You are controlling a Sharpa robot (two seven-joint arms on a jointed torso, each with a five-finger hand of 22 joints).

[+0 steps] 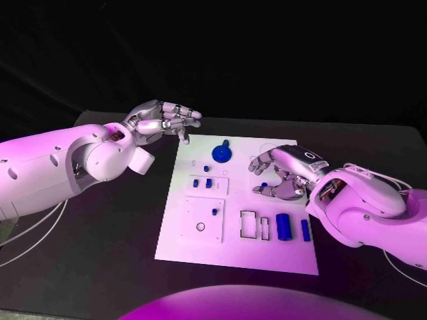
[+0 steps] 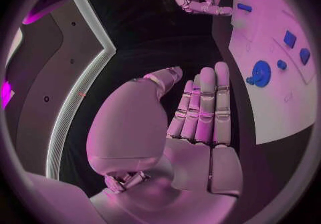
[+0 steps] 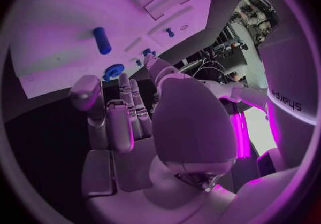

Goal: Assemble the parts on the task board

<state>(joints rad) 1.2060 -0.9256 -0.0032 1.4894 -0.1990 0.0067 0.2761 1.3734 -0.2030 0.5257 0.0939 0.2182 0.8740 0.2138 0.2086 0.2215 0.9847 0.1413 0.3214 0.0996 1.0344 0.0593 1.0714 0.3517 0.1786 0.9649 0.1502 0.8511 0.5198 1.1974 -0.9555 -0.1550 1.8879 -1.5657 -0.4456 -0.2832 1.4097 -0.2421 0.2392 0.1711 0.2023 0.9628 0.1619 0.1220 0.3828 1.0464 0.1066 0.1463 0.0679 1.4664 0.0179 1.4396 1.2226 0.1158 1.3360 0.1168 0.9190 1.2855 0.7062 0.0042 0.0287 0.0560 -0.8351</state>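
Observation:
The white task board (image 1: pixel 237 250) lies mid-table. On it are a round blue knob (image 1: pixel 221 154), small blue blocks (image 1: pixel 209 182), a tiny peg (image 1: pixel 215 212) and two long blue pieces (image 1: pixel 283 227) near the front right. My left hand (image 1: pixel 163 120) hovers off the board's far left corner; its fingers (image 2: pixel 204 106) are stretched out and hold nothing. My right hand (image 1: pixel 283 172) hangs over the board's right side with fingers loosely curved and nothing in them. A short blue cylinder (image 1: pixel 263 185) lies on the board just by its fingertips, also seen as the cylinder (image 3: pixel 101 40).
The black table (image 1: pixel 108 253) surrounds the board on all sides. Outlined slots (image 1: pixel 253 225) sit beside the long blue pieces. Both white forearms reach in from the sides, the right one (image 1: pixel 367 207) low over the board's right edge.

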